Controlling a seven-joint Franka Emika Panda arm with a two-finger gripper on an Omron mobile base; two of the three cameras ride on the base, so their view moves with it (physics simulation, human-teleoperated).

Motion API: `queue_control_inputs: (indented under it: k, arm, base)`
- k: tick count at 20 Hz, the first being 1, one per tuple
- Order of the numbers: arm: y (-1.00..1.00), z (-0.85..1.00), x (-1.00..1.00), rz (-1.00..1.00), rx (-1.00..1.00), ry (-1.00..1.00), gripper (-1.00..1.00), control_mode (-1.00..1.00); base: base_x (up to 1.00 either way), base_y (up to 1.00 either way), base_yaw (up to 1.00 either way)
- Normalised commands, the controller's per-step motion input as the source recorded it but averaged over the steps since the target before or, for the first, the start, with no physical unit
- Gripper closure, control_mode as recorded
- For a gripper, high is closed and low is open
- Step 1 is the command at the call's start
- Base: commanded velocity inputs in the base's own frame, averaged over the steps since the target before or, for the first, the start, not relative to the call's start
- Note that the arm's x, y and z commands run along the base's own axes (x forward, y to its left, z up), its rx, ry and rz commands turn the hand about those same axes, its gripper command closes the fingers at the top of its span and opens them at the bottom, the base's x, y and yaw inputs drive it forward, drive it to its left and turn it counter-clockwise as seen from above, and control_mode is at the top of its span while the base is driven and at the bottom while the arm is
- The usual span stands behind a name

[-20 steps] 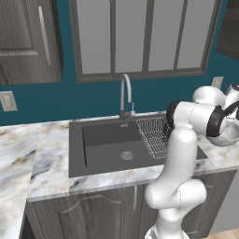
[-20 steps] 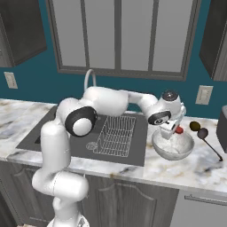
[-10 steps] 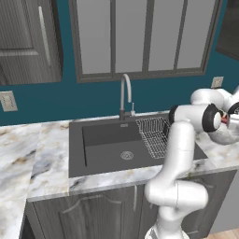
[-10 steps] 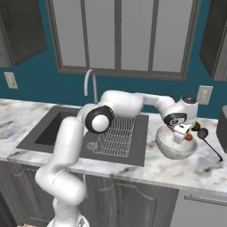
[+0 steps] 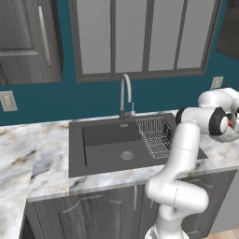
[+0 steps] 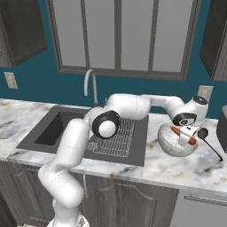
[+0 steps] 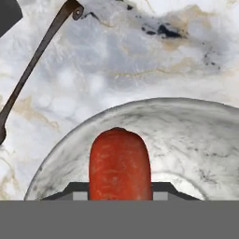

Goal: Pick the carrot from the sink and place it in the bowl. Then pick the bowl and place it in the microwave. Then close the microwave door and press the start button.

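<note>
My gripper is shut on the carrot, a short orange-red root that hangs tilted just above the inside of the marbled bowl. The bowl stands on the counter to the right of the sink. In the hand view the carrot sticks out between my fingertips, with the bowl's rim curving under it. In the left base view the arm covers most of the hand at the far right; a sliver of the carrot and the bowl show there. The microwave is out of view.
A dark ladle lies on the marble counter just right of the bowl, and its handle shows in the hand view. A dark box stands at the right edge. The wire rack and faucet lie left of the bowl.
The hand has carried the carrot a little right and down, from over the bowl's middle toward its right side. The arm's elbow has swung round. The bowl has moved slightly right.
</note>
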Motion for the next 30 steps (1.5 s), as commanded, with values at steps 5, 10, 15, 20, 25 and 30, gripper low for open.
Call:
queue_control_inputs:
  k: [5,10,15,20,25,30]
  arm:
    - [0.58,0.00,-0.72,0.00,-0.11,-0.11,1.00,-1.00]
    - [0.83,-0.07,-0.26,0.00,-0.17,-0.06,1.00,-1.00]
    - [0.32,-0.15,0.14,0.00,-0.07,0.00,1.00,-1.00]
    - [0.00,-0.10,0.26,0.00,0.00,0.00,1.00,-1.00]
    - [-0.01,0.00,0.20,0.00,0.00,0.00,-1.00,-1.00]
    - [-0.01,0.02,0.06,0.00,0.00,0.00,-1.00,-1.00]
  base:
    - [0.00,0.00,0.00]
    - [0.00,0.00,0.00]
    - [0.00,0.00,0.00]
    - [0.00,0.00,0.00]
    - [0.00,0.00,0.00]
    - [0.00,0.00,0.00]
